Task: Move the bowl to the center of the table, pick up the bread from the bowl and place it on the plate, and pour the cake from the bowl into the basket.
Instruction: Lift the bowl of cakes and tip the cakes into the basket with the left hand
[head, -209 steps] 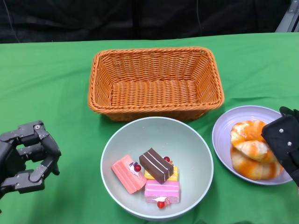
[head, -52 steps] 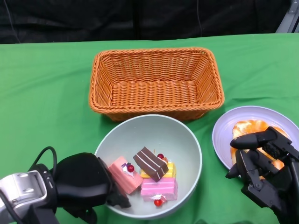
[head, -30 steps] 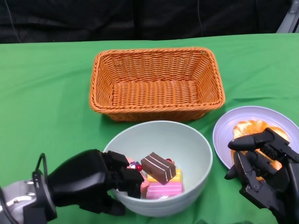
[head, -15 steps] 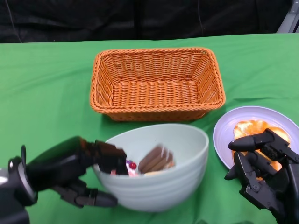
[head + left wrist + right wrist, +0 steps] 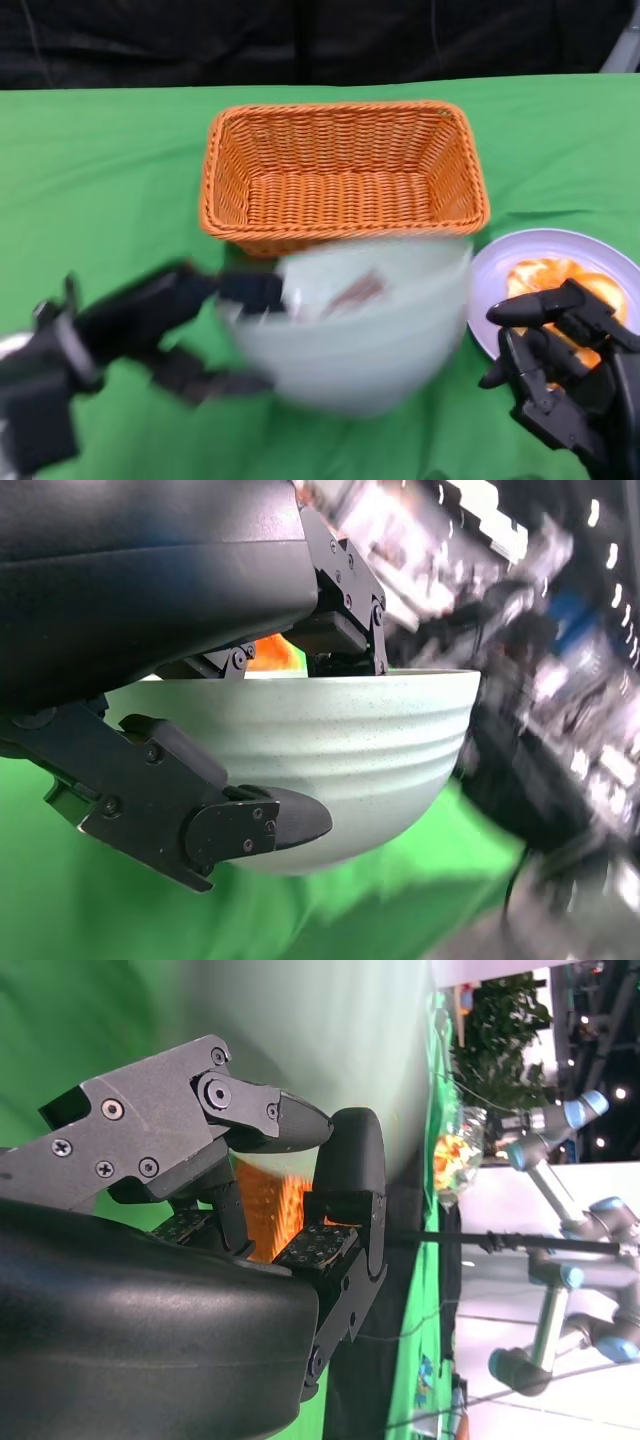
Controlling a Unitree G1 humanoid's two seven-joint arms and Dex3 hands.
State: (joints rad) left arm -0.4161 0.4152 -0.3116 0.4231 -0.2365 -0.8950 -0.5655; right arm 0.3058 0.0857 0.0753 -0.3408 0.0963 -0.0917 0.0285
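Bowl [image 5: 370, 340], pale green, is held off the green table [image 5: 100, 180] by the left hand [image 5: 170, 320], just in front of the wicker basket's [image 5: 345, 170] near wall, toward the table's near edge. Motion blur on bowl and hand in the head view. Left hand grips the bowl's rim: fingers over the lip and inside, another finger [image 5: 260, 825] pressed against the outer wall underneath, clear in the left wrist view, where the bowl [image 5: 340, 750] looks roughly level with ribbed sides. Cake pieces [image 5: 350, 293] inside show only as a blurred brown and pink smear near the rim; cannot tell how many. Basket sits at the middle of the table, toward the far edge, upright.

Plate [image 5: 500, 275], lilac, is at the near right of the table, just right of the bowl, with orange glazed bread [image 5: 545, 275] on it. Right hand [image 5: 555, 365] hovers at the near edge of the plate, fingers closed and curved, holding nothing, partly covering the bread. Right wrist view shows the right hand's fingers [image 5: 345, 1210] closed with nothing between them, orange basket visible through the gap.
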